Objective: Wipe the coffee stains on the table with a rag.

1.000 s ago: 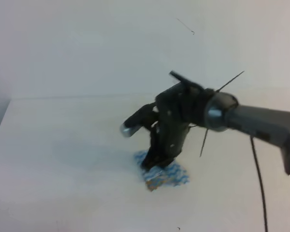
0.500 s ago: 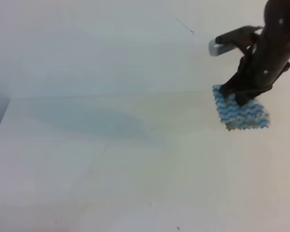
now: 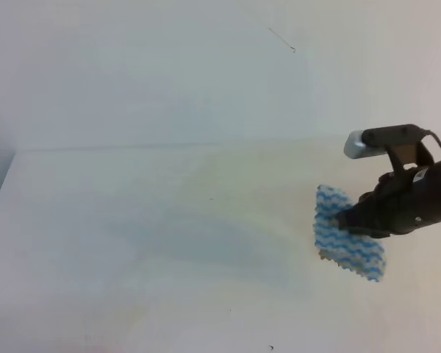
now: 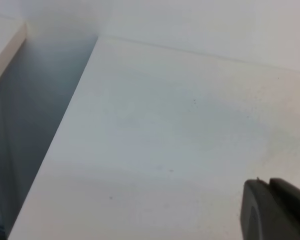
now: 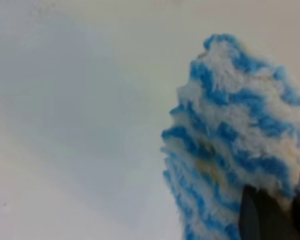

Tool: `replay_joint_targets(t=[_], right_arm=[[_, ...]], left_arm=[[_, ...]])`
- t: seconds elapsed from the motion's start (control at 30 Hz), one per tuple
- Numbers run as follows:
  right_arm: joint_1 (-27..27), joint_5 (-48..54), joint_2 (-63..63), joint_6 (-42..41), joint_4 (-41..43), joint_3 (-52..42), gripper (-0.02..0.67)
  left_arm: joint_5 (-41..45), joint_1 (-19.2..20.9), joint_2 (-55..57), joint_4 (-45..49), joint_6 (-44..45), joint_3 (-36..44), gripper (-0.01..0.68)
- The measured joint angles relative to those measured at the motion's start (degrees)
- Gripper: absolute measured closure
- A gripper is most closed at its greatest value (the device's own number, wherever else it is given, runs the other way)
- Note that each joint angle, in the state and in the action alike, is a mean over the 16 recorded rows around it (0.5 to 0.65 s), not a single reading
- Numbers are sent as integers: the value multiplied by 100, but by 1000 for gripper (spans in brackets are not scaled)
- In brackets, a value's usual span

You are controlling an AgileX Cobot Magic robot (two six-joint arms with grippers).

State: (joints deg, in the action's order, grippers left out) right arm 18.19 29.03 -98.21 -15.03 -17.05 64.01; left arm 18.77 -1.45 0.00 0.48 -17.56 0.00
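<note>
The rag (image 3: 344, 239), striped blue and white with faint tan marks, is pinched at its upper right side by my right gripper (image 3: 350, 219), which is shut on it at the right of the white table (image 3: 132, 220). In the right wrist view the rag (image 5: 230, 135) bunches up ahead of the dark fingertips (image 5: 262, 215). No distinct coffee stains show; only a faint yellowish smear (image 3: 257, 209) lies mid-table. Both dark fingertips of my left gripper (image 4: 277, 210) show in the left wrist view, close together.
The table's left edge (image 4: 65, 135) drops into a dark gap, with another pale surface (image 4: 5, 45) beyond it. A white wall (image 3: 169, 66) rises behind the table. Tiny dark specks (image 4: 171, 170) dot the tabletop.
My right gripper has carried the rag from the table's middle to the far right back, then forward and slightly left to where it is now. The arm no longer covers the middle.
</note>
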Motion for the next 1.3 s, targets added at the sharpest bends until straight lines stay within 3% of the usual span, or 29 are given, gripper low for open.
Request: replay_joint_targets(t=[0.13, 0.33, 0.87, 1.17, 1.3], right_arm=[[40, -441, -214, -349, -507, -387, 651], [64, -314, -765, -550, -799, -265, 646], [66, 1400, -839, -2026, -2333, 270, 642], [67, 932, -831, -1945, -1793, 294, 644], [67, 616, -977, -1791, -1310, 293, 599]], left_arm=[[0, 0, 0, 0, 2, 0, 674], [0, 0, 0, 0, 2, 0, 674], [0, 0, 0, 0, -6, 0, 674], [0, 0, 0, 0, -5, 0, 674], [0, 0, 0, 0, -3, 0, 674]])
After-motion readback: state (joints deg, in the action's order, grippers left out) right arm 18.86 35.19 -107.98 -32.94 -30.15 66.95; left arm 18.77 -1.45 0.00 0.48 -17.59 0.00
